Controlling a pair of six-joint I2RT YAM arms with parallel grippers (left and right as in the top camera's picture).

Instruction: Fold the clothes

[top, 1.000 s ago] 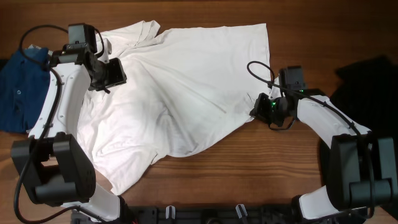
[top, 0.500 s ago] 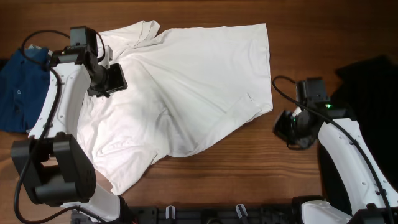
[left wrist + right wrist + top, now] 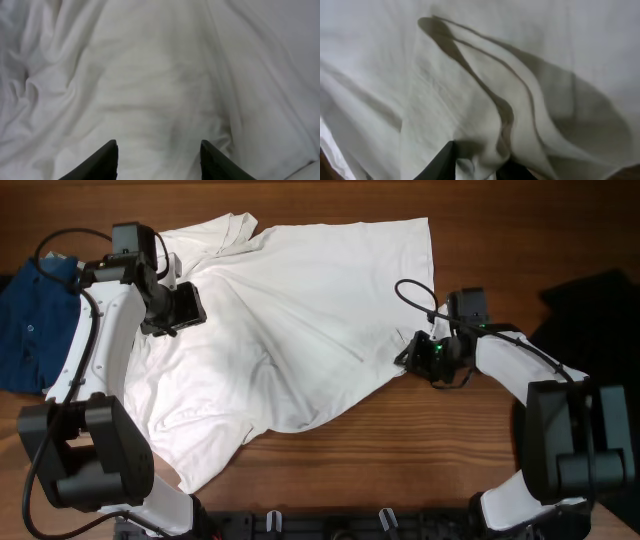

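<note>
In the overhead view a blue garment [image 3: 25, 320] runs off the left edge and a black cloth [image 3: 600, 305] off the right edge, so neither shows whole, and the left arm [image 3: 95, 380] hides the left side of the T-shirt [image 3: 300, 310]. The left gripper [image 3: 159, 160] shows only two dark fingertips [image 3: 107, 162], cut by the bottom edge of its wrist view. The right gripper [image 3: 477, 167] is cropped and blurred at the bottom of its wrist view, and whether it pinches the shirt fold there cannot be told.
</note>
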